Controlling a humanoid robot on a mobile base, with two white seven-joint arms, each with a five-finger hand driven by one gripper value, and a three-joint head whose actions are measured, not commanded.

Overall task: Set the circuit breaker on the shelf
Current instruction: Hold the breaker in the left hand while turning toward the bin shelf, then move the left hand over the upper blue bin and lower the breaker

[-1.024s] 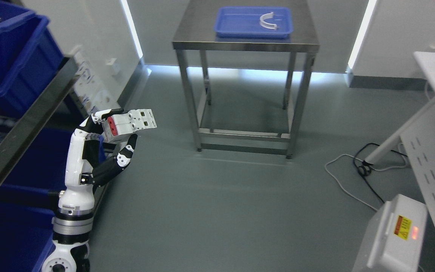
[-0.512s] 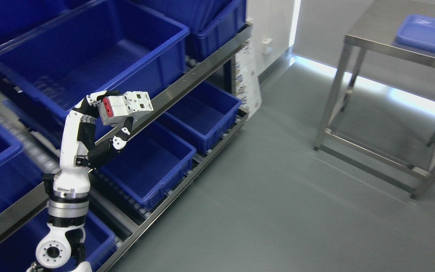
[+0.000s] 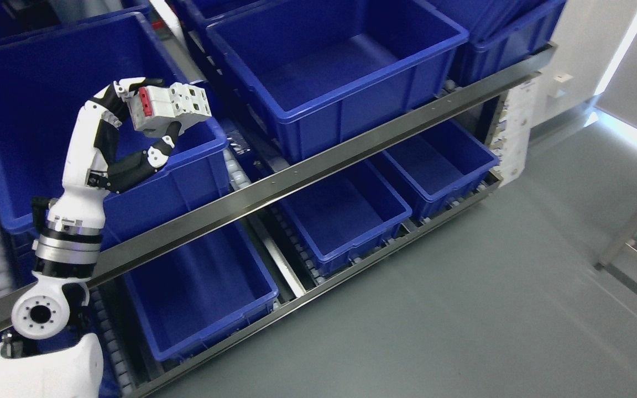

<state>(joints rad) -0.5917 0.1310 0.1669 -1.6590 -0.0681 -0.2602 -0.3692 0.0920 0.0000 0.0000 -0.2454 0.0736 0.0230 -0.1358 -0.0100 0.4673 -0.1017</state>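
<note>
The circuit breaker [image 3: 170, 108] is a white blocky unit with a red end face, tilted with its long side roughly level. It is held up in the air over the near rim of a blue bin [image 3: 31, 110] on the shelf [image 3: 318, 177].

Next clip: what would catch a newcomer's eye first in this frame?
The white left hand, raised at upper left, grips a white circuit breaker with a red end over the near corner of a big blue bin. More empty blue bins fill the steel shelf on two levels, running diagonally across the picture.
</note>
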